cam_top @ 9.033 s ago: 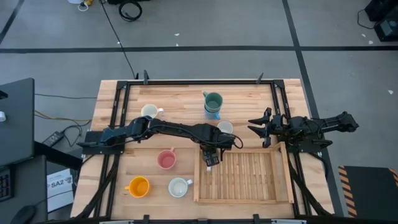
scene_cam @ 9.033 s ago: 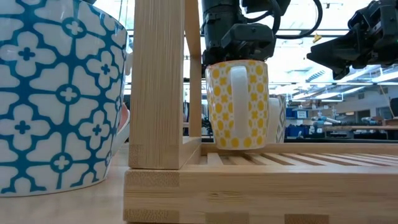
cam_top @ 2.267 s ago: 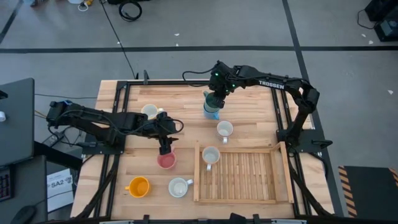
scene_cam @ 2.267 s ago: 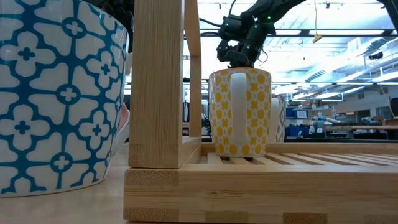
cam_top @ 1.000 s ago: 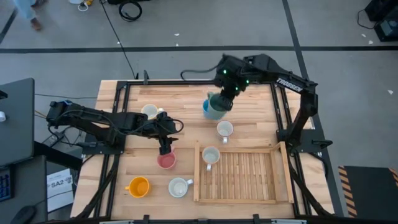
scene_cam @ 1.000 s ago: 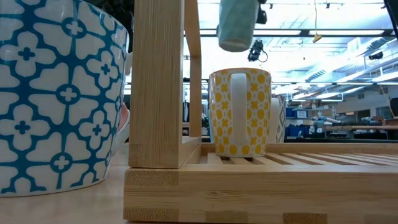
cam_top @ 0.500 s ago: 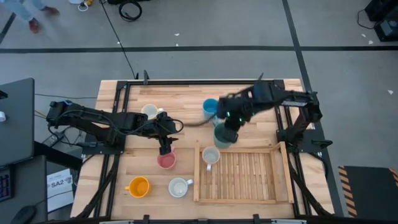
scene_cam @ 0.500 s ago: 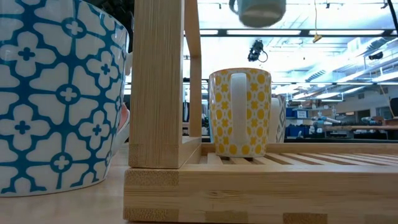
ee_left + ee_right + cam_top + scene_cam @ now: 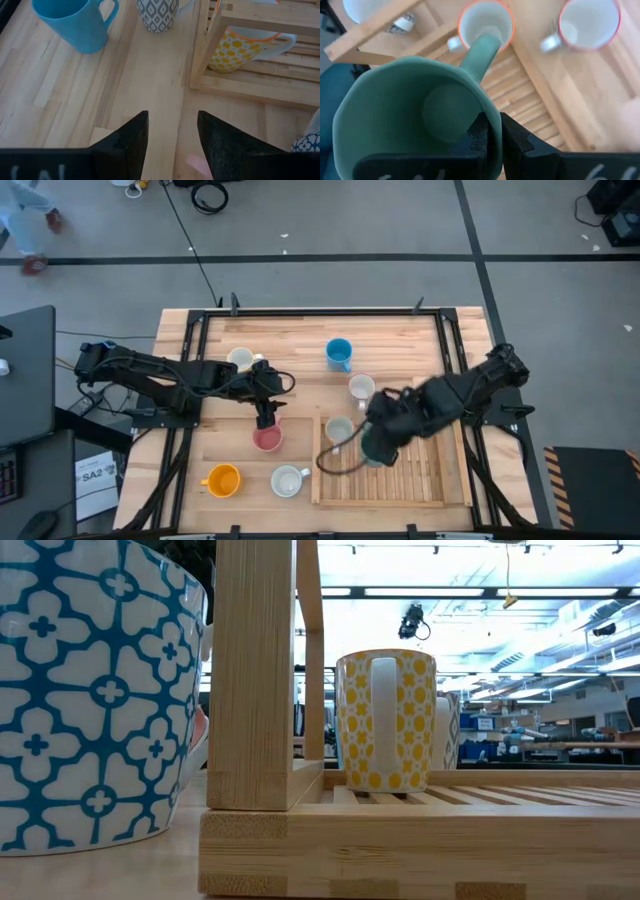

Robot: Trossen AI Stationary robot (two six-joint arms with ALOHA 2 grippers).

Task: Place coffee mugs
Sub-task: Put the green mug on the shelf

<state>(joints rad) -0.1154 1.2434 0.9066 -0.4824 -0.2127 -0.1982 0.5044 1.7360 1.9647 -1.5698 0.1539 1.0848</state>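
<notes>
Right gripper point(image 9: 372, 442), clamped on the green mug's point(image 9: 415, 120) rim, carries it over the wooden tray point(image 9: 430, 480), centre-right; lowering comes next.

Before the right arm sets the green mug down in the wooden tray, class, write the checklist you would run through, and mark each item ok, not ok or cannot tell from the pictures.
1. Right hand grips the green mug by its rim: ok, fingers pinch the wall.
2. Mug is over the wooden tray: ok, the high view shows it above the slats.
3. Landing spot clear of the yellow-patterned mug already in the tray's corner: cannot tell, the two look close.
4. Mug is upright: cannot tell, the arm is blurred in the high view.
5. Left hand is out of the way: ok, it hangs by the pink mug, outside the tray.
</notes>
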